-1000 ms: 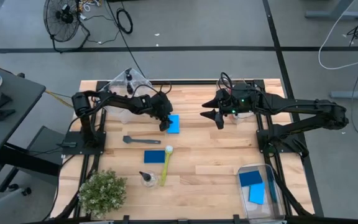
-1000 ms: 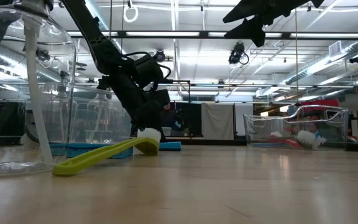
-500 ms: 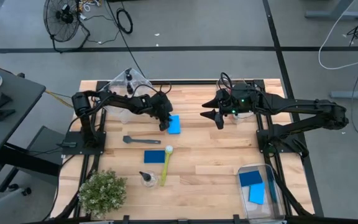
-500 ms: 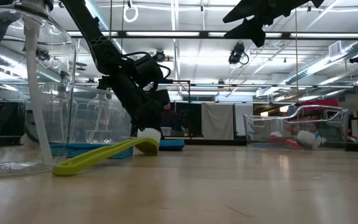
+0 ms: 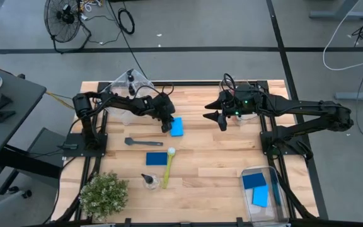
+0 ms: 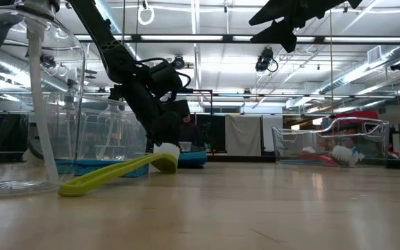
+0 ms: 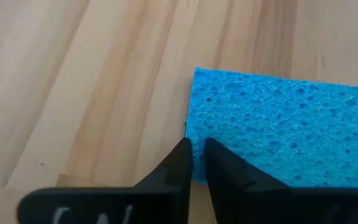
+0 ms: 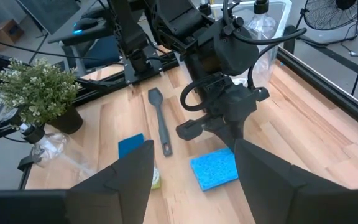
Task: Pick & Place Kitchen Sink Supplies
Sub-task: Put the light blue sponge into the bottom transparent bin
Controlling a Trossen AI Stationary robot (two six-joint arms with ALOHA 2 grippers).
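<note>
Porous blue sponge [image 7: 278, 130] lies flat on grained wooden table [image 7: 73, 81].

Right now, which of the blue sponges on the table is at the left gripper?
The sponge nearest the table's far edge; the left gripper pinches its edge. The other loose sponge lies beside the yellow-green brush.

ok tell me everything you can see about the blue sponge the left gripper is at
The blue sponge is a flat rectangle with an open-pored, foamy surface, lying on the wooden table. The left gripper pinches one edge, its fingers nearly together. Nothing else touches it; a grey spatula lies nearby, apart.
</note>
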